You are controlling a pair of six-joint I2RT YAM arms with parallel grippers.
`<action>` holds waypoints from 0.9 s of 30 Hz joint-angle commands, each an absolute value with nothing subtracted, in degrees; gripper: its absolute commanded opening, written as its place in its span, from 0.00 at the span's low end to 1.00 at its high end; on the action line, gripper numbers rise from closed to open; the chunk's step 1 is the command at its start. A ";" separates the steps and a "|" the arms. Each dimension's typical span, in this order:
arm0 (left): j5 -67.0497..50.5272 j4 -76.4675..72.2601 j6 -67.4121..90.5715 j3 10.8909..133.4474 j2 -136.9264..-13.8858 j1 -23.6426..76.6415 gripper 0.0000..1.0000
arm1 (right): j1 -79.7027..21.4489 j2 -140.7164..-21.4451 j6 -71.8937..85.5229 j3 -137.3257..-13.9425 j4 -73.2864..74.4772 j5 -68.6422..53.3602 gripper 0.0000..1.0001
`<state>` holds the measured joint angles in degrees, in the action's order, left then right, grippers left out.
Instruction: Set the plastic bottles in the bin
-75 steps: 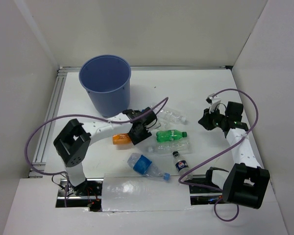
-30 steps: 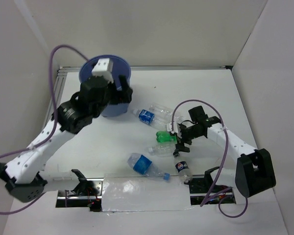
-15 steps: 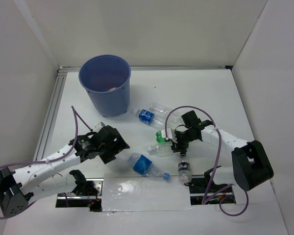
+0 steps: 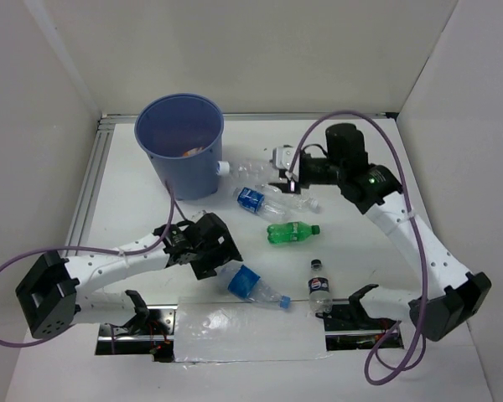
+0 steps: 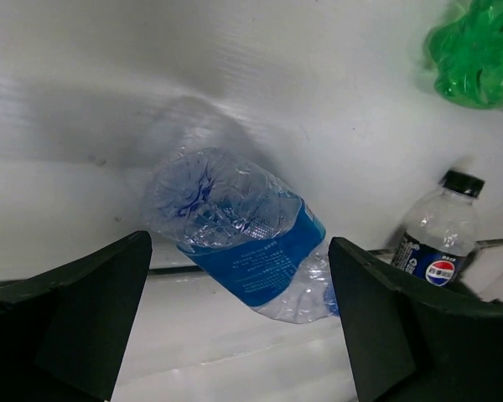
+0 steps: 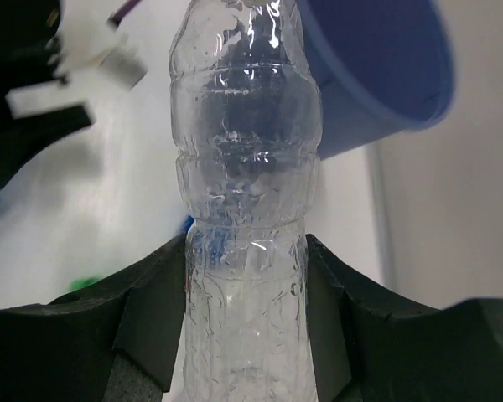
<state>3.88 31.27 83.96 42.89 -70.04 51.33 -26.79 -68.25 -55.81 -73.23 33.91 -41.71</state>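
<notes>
My right tool [image 4: 278,174] is clamped on a clear bottle [image 4: 250,171], and in my right wrist view the fingers [image 6: 151,322] press against both sides of its crinkled body [image 6: 245,167]. The bottle is held off the table [image 4: 134,218], its white-capped end pointing toward the bin [image 4: 178,172] and sitting just beside the bin's right rim. The bin stands at the far left of the table, and something orange shows against its inner wall, though I cannot tell what it is. My left tool [image 4: 216,255] is low over the near part of the table with its jaws spread wide. In my left wrist view the two fingers [image 5: 75,310] stand well apart on either side of a blue-labelled bottle [image 5: 235,239], which lies on its side and touches neither of them. From above, that bottle [image 4: 250,283] lies just right of the left tool, cap toward the right. A cola bottle [image 4: 318,287] lies on its side to its right. A green bottle [image 4: 292,232] lies on its side near the middle of the table. Beyond the green one, a second blue-labelled bottle [image 4: 251,198] lies beside another clear one [image 4: 298,201].
</notes>
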 commanded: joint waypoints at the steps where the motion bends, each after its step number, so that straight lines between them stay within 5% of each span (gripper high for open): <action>1: 6.49 28.39 74.12 46.31 -71.54 52.81 0.99 | -30.66 -76.86 -49.04 -80.75 21.99 -37.02 0.21; 8: 16.06 28.92 47.76 51.59 -71.46 56.95 0.99 | -37.35 -99.09 -48.35 -104.73 17.49 -27.08 0.23; 10: 18.45 28.75 39.25 52.38 -69.01 58.52 0.98 | -37.88 -107.17 -45.81 -120.50 18.19 -26.37 0.23; 18: 17.86 25.75 31.46 45.97 -58.20 60.82 0.94 | -38.41 -124.37 -39.73 -142.47 22.24 -30.23 0.30; 19: 17.23 24.10 29.72 45.18 -57.40 61.52 0.94 | -38.41 -124.97 -37.81 -140.82 21.45 -31.63 0.33; 24: 12.31 18.11 21.02 43.15 -56.77 63.62 0.97 | -37.71 -126.04 -30.78 -140.27 19.61 -36.04 0.82; 27: 8.19 15.39 12.06 44.99 -59.32 65.38 0.98 | -35.60 -124.64 -23.93 -140.27 15.32 -37.26 0.94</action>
<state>12.58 22.11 23.18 43.22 -57.87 63.86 -37.34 -125.89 -32.01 -138.43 22.15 -34.22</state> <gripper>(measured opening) 0.976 0.911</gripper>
